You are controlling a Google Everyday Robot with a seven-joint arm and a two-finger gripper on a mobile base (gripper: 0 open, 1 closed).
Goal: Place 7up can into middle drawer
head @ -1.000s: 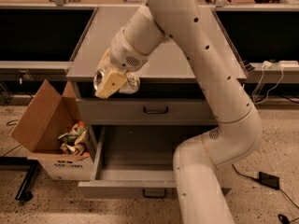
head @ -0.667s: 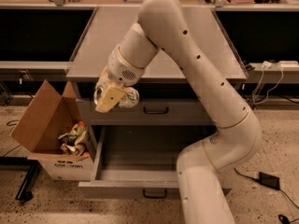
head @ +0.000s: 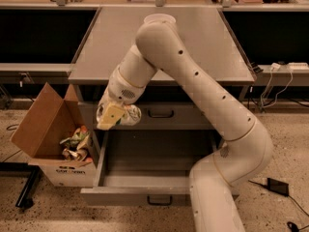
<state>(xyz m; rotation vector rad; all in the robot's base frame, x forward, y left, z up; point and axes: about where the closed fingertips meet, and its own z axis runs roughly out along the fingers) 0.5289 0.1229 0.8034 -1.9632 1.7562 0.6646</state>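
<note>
My gripper (head: 115, 116) hangs in front of the cabinet, just below the table's front edge. It is shut on the 7up can (head: 131, 115), a small silvery can lying sideways between the yellowish fingers (head: 110, 117); its label is mostly hidden. The middle drawer (head: 145, 196) is pulled out below, a wide shallow grey tray with a small dark handle (head: 159, 201). The can is above the drawer's left rear part, well clear of its floor. The closed upper drawer front (head: 188, 115) is right behind the gripper.
A white bowl (head: 159, 19) sits on the grey table top (head: 111, 47) behind my arm. An open cardboard box (head: 46, 129) with crumpled wrappers stands on the floor left of the drawer. Cables and a power brick (head: 277, 186) lie on the right.
My gripper has moved down and a little to the left with the can, from the table's front edge to in front of the upper drawer front, above the open drawer.
</note>
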